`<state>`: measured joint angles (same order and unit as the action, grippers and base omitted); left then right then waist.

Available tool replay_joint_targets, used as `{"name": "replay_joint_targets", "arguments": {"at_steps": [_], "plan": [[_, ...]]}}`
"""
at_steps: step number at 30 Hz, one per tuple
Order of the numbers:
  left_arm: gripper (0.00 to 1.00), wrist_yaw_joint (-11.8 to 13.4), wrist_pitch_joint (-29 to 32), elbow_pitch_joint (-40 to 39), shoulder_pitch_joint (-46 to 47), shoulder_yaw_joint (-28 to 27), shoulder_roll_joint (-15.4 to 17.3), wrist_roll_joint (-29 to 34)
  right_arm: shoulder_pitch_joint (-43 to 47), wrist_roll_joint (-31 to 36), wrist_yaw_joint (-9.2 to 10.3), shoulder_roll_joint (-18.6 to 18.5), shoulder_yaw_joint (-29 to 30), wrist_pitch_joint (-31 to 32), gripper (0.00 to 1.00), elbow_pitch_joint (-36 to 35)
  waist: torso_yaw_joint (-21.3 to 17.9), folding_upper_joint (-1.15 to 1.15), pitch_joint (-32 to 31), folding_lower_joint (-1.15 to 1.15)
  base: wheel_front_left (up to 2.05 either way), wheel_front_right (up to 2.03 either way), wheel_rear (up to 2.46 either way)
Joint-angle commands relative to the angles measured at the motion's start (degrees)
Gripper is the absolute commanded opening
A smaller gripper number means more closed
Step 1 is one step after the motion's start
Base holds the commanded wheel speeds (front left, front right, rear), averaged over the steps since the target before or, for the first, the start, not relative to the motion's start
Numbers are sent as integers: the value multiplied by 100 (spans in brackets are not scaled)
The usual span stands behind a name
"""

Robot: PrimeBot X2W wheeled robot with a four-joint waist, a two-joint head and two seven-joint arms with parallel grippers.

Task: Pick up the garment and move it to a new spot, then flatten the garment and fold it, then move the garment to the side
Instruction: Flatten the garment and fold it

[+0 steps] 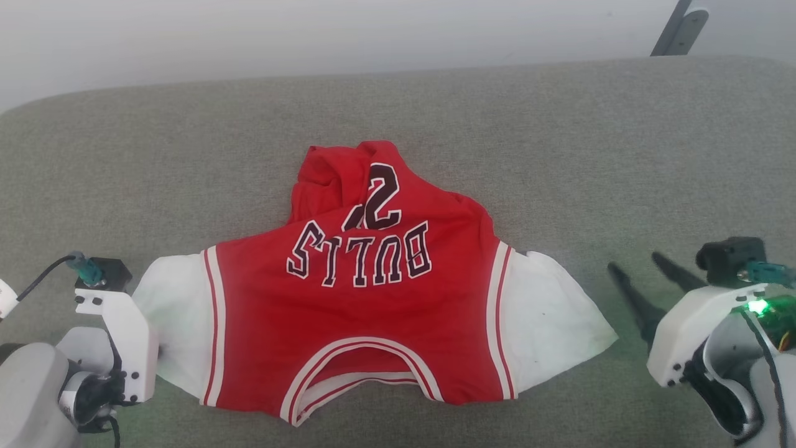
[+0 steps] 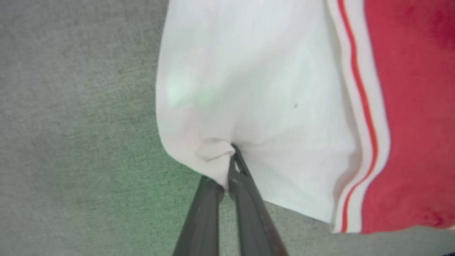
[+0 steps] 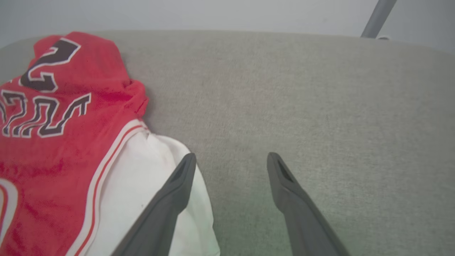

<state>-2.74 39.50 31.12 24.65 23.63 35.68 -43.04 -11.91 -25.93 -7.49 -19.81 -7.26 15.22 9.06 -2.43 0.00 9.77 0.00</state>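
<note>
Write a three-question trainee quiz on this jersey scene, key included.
1. True or false: the left gripper is shut on a white sleeve of the garment.
2. The right gripper is: A) open beside the garment, B) shut on red cloth, C) shut on the lettering.
3. Fill in: in the head view, the neckline lies at the garment's ____ edge, near or far from the robot.

Key: 1 true; 2 A; 3 near.

Grey-green fabric surface stretches wide, far corners rounded; beyond its far edge, plain pale grey backdrop, and a grey pole slanting past its far-right corner
</note>
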Motion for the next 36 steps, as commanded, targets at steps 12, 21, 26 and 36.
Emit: {"name": "replay_joint_targets", "arguments": {"at_steps": [12, 21, 26, 36], "plan": [[0, -57, -104, 59, 201, 145, -210, 29, 527, -690, -1, -332, -159, 2383, 100, -800, 201, 0, 166, 0, 0, 0, 0], [0, -97, -158, -20, 397, 245, -364, 68, 204, -416, 0, -205, -250, 2889, 100, -197, 423, 0, 440, 0, 0, 0, 0], [0, -120, -189, 50, 419, 276, -363, 62, 20, -473, 0, -249, -336, 3010, 0, 63, 507, 0, 485, 0, 0, 0, 0], [0, -48, 14, -235, 675, 134, -115, -51, -512, -670, 1, -284, 94, 2970, 0, -110, 515, 0, 234, 0, 0, 0, 0]]}}
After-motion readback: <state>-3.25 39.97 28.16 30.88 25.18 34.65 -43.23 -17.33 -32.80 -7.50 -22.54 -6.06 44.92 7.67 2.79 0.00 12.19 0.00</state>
